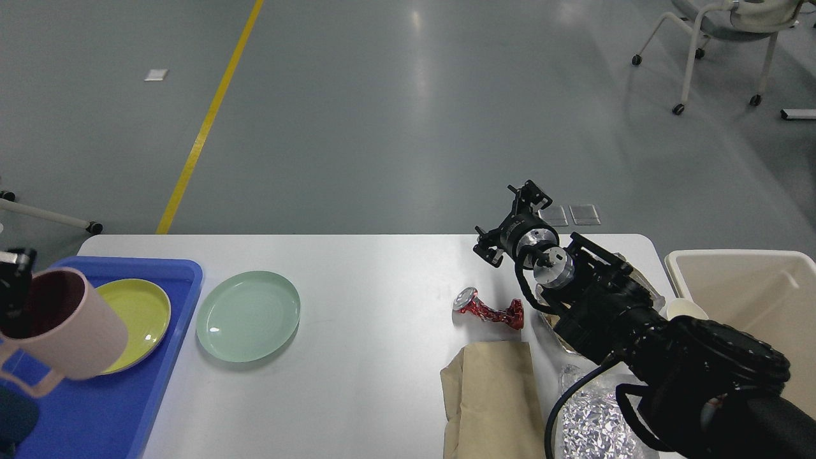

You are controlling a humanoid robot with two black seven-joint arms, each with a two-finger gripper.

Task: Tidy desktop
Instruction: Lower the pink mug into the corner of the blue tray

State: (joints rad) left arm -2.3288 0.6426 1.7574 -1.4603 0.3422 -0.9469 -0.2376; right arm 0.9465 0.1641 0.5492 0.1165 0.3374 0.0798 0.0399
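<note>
A wide white counter (370,382) with rounded corners fills the lower half of the view, with grey floor (408,115) beyond its far edge.

At its left end sits a blue plastic tray (108,408). A yellow plate (137,312) lies flat in the tray. Just right of the tray, on the bare counter, lies a pale green plate (248,315), close to the tray but not touching it.

Above the tray's near left part, our left gripper (11,287) shows only as a dark sliver at the view's edge. It carries a pink mug (70,338), tilted with its dark mouth turned up and to the left and its handle hanging low. The mug overlaps the yellow plate's left side in the view. The fingers are clamped on the mug's rim.

Toward the right, a crumpled red drink can (489,310) lies on the counter. Near it, toward us, lies a brown paper bag (494,398), and right of the bag a crinkled silver foil piece (590,421), partly hidden by our right arm.

Our right arm comes in from the lower right, and our right gripper (513,223) hovers above the counter's far edge, beyond the can. Its fingers are apart.

A beige rectangular bin (739,261) stands at the counter's right end. A wheeled chair (720,38) stands on the floor, far right.
</note>
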